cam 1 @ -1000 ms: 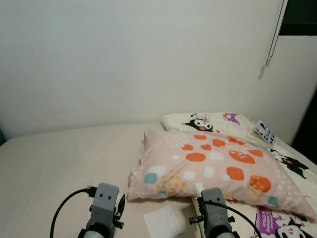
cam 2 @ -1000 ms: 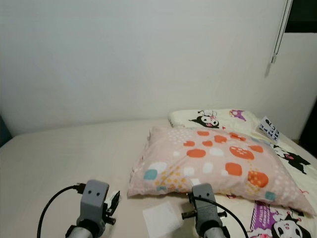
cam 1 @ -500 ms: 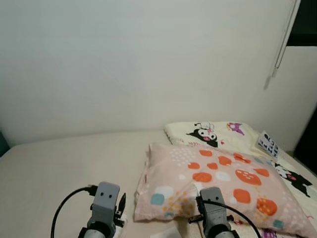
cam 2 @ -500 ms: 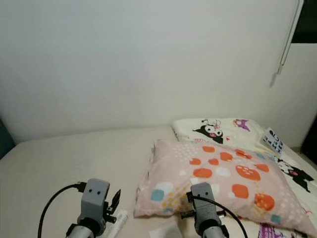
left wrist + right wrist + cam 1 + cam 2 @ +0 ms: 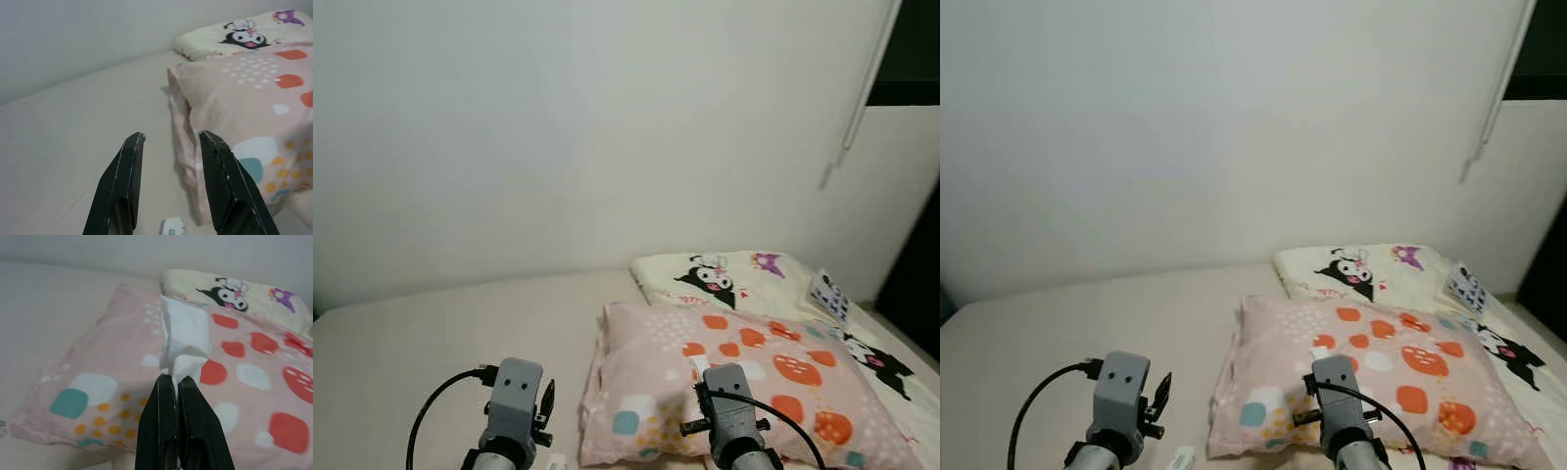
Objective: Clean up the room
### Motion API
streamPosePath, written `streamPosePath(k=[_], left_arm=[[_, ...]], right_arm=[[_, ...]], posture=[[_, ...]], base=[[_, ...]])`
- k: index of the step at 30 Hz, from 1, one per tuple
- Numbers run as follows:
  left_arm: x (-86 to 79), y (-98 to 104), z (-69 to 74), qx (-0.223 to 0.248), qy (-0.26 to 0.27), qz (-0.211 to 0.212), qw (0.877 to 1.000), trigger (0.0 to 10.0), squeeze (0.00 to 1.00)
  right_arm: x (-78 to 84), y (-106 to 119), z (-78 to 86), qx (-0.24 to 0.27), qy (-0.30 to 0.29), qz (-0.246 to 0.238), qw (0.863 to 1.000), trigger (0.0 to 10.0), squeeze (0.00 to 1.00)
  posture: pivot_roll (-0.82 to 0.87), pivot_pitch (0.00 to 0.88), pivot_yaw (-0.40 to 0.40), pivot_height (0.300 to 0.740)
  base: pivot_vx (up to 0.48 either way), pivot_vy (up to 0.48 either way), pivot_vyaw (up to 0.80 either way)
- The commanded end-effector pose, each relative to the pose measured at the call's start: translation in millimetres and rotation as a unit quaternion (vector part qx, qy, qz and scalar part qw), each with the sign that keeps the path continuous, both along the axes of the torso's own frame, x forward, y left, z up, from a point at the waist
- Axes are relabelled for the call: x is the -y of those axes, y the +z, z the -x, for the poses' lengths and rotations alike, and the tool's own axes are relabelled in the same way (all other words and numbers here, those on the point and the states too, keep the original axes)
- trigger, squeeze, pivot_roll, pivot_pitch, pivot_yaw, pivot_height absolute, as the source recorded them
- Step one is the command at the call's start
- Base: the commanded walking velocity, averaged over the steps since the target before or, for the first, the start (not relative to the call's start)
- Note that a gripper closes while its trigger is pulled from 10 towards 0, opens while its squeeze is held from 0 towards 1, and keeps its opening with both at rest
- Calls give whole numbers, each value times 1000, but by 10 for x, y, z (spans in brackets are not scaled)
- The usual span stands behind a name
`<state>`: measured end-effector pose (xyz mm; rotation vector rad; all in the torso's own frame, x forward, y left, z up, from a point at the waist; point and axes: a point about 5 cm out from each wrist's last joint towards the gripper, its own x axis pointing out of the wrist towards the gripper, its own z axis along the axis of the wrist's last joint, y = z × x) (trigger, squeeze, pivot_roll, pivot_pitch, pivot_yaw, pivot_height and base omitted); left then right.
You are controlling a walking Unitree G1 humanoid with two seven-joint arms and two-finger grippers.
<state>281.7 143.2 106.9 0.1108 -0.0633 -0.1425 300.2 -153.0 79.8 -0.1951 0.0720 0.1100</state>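
Right wrist view: a soft, crumpled white tissue (image 5: 182,340) is pinched between the right gripper (image 5: 176,382)'s closed black fingers, held above the plump pink pillow (image 5: 734,387) with orange, white and teal blotches. Behind lies a cream cartoon-print quilt (image 5: 724,274). The left gripper (image 5: 170,139) hangs parted over the smooth beige bed sheet (image 5: 440,333).

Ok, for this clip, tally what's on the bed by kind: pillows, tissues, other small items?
Pillows: 1, the pink spotted pillow.
Tissues: 2, one white tissue pinched in the right claw, not lying on the bed, and one flat on the bed.
Small items: 2, a white one beneath the open left claw, kind unclear, and a lettered card on the quilt.
Total: 5.
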Motion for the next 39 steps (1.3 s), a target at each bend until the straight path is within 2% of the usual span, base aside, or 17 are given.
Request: streamPosePath(k=[1,4,6,11,14,16,20,27,39], left_arm=[[-28,-79,37,-16,7,3,1000,10000,0],[-30,-103,41,-21,7,7,1000,10000,0],[-41,-152,52,-33,9,10,999,10000,0],[-81,-260,75,-56,21,15,998,10000,0],[-89,-310,86,-67,23,17,997,10000,0],[-77,-339,95,-73,20,15,997,10000,0],[-67,-385,110,-81,22,7,996,10000,0],[-57,-396,110,-81,19,4,997,10000,0],[-20,-406,109,-79,12,5,997,10000,0]], right_arm=[[-13,-68,28,-19,3,4,1000,10000,0],[-40,-99,31,-17,9,39,999,10000,0],[-61,-136,41,-24,13,39,999,10000,0],[-86,-186,61,-34,14,21,999,10000,0],[-76,-248,79,-55,2,-14,998,10000,0],[-65,-306,98,-68,-2,-19,997,10000,0],[-85,-417,135,-90,2,-2,996,10000,0],[-110,-461,165,-93,7,-18,995,10000,0],[-141,-523,188,-111,11,-11,994,10000,0]], posture=[[21,104,-33,740],[20,101,-31,740],[21,98,-31,740],[20,95,-30,740],[18,92,-30,740],[17,92,-32,740],[17,88,-31,740],[18,80,-31,740],[14,70,-35,740]], base=[[0,0,0],[0,0,0],[0,0,0],[0,0,0],[0,0,0],[0,0,0],[0,0,0],[0,0,0],[0,0,-67]])
